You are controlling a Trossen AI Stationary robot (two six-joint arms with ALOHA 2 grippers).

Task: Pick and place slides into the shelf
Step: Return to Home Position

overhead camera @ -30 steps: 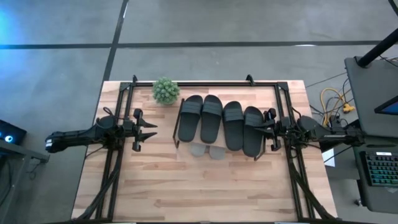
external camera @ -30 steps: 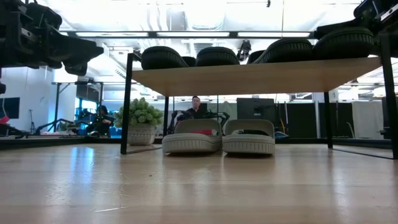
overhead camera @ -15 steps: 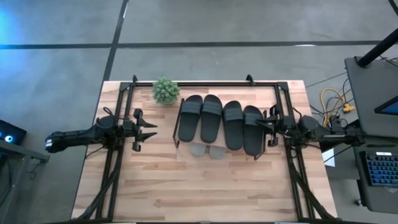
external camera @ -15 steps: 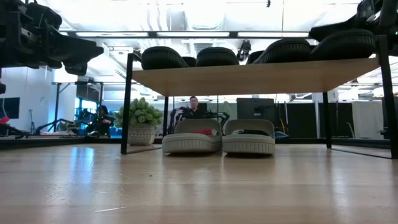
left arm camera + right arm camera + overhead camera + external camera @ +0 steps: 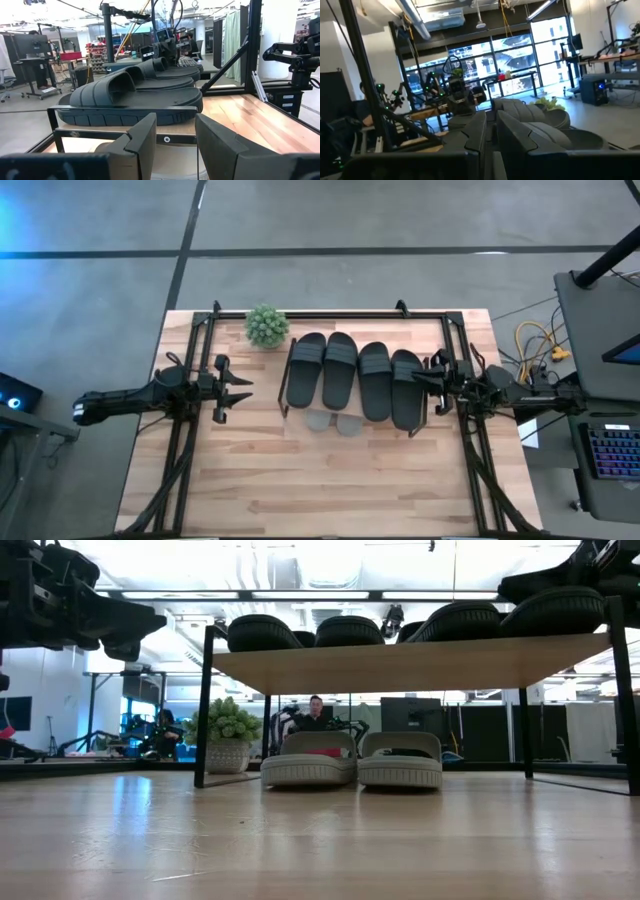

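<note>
The four black slides (image 5: 339, 370) lie side by side on the top board of the shelf (image 5: 400, 665), and the two grey slides (image 5: 309, 766) sit as a pair on the table (image 5: 300, 480) beneath it. By our reading all six are placed, and what is left is for the arms to draw clear.

That move turns on the rightmost black slide (image 5: 407, 392). Its long axis runs from the table's far edge toward the near edge, and the right gripper (image 5: 428, 383) meets it from the side, across that axis, reaching in over its outer edge. The right arm is by far the nearer. Its fingers (image 5: 477, 131) stand close together with only a slit between them, and they hold nothing. A pull straight out sideways, away from the shelf, looks to us the safest path, since a dip could nudge the slide.

The left gripper (image 5: 243, 388) waits well apart on the shelf's other side, its fingers (image 5: 145, 137) spread and empty.

From above, the board hides all but the near ends of the grey pair. We cannot tell whether the right gripper is touching the slide or merely over it. Level with the table, it seems to hang just above.
</note>
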